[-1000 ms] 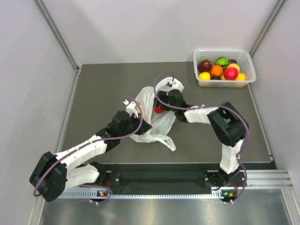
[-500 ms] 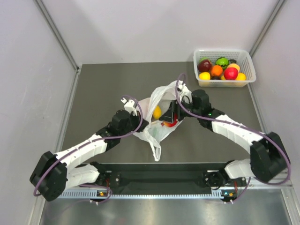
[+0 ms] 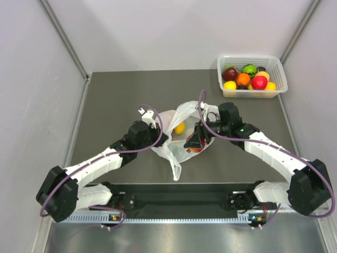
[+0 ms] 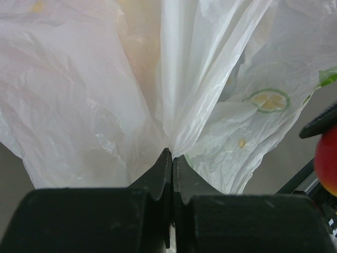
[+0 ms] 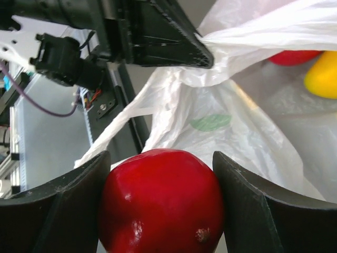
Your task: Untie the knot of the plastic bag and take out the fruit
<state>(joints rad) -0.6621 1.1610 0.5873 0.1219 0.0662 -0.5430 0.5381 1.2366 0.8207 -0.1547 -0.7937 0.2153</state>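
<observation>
The plastic bag (image 3: 176,145) lies open mid-table, white with citrus prints; it fills the left wrist view (image 4: 210,89) and shows in the right wrist view (image 5: 226,126). My left gripper (image 3: 158,138) is shut on the bag's left edge, its jaws (image 4: 172,158) pinching a fold. My right gripper (image 3: 194,143) is at the bag's right side, shut on a bright red round fruit (image 5: 160,203), which also shows in the top view (image 3: 194,147). A yellow fruit (image 3: 179,128) sits in the bag's mouth (image 5: 322,79), with another red fruit (image 5: 295,57) beside it.
A white basket (image 3: 226,90) at the back right holds several fruits, among them a dark red apple (image 3: 229,73), a green fruit (image 3: 249,69), an orange one (image 3: 243,79) and a red one (image 3: 259,82). Grey walls close in left and right.
My right gripper has moved higher and nearer with the red fruit. My left gripper shifted slightly farther back with the bag edge. The bag has spread a bit.
</observation>
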